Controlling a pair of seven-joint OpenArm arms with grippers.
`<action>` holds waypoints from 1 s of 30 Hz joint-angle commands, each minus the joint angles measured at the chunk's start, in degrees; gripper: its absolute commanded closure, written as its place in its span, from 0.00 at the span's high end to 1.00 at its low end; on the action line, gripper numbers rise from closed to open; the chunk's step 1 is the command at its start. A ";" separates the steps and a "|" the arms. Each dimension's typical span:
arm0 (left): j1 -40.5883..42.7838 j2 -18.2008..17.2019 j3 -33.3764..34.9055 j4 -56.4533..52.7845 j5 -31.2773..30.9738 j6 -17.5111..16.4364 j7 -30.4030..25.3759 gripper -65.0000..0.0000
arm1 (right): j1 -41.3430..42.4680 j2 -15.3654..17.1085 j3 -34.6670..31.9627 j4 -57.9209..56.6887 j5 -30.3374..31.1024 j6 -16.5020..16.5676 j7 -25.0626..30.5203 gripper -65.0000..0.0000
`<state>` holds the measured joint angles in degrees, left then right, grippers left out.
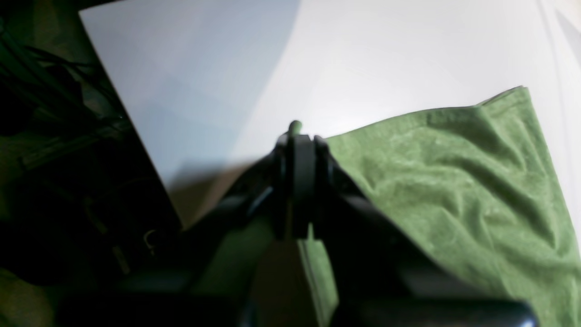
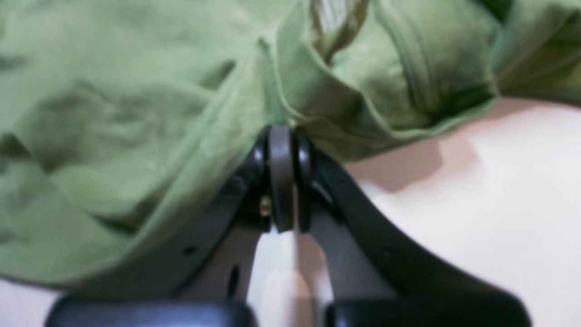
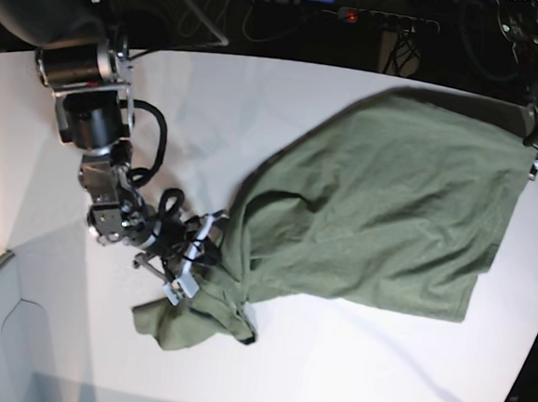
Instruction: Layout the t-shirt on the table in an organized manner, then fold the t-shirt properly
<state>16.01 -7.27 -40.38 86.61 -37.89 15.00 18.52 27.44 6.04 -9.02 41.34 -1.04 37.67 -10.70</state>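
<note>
At the near side of the white surface (image 3: 348, 375), a bunched sleeve end of the olive-green t-shirt (image 3: 389, 210) sits crumpled, its folded hem lying right on the surface. Just behind it the right end effector (image 3: 197, 268) is low over the surface, jaws pinched fully together on a fold of the t-shirt at a seam; wrist view shows the pads (image 2: 281, 150) meeting with fabric bunched around the tips. From there the t-shirt spreads across the middle of the surface toward the far corner, wrinkled, partly lifted, not flat. At the far edge the left end effector (image 3: 533, 138) has jaws closed tight on the t-shirt's corner, a nub of green poking past the tips (image 1: 296, 127), cloth draping down from it. Dark cables and a power strip (image 3: 386, 19) lie beyond the surface.
</note>
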 commanded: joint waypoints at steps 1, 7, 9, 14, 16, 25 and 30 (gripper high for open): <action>-0.14 -0.86 -0.28 1.00 0.04 -0.37 -1.34 0.00 | 0.29 1.21 0.18 5.03 1.35 1.23 -0.16 0.00; -0.14 -0.86 -0.28 1.35 -0.31 -0.37 -1.51 0.00 | -10.08 3.67 5.19 33.95 1.26 1.23 -11.85 0.00; -0.32 -0.86 -0.28 1.35 -0.31 -0.37 -1.51 0.00 | -11.84 3.67 7.74 41.25 1.17 1.41 -15.19 0.00; -0.67 -0.86 -0.28 1.44 -0.31 -0.37 -1.60 0.00 | -12.80 3.93 11.35 51.45 1.08 1.49 -23.37 0.00; -0.76 -0.86 -0.28 1.35 -0.31 -0.37 -1.60 0.00 | -12.80 4.11 11.87 51.19 1.08 1.49 -26.71 0.00; -5.42 -3.15 -5.82 0.56 -0.40 -0.37 -1.07 0.00 | -17.55 0.59 11.70 39.49 1.35 1.58 -29.87 0.01; -6.74 -4.56 -5.91 0.91 -0.40 -0.28 -0.99 0.00 | -17.11 -2.40 11.79 32.20 1.26 1.49 -25.56 0.23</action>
<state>9.65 -10.90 -46.09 86.39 -38.46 15.00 18.83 8.97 3.44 2.79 72.49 -0.62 38.35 -37.47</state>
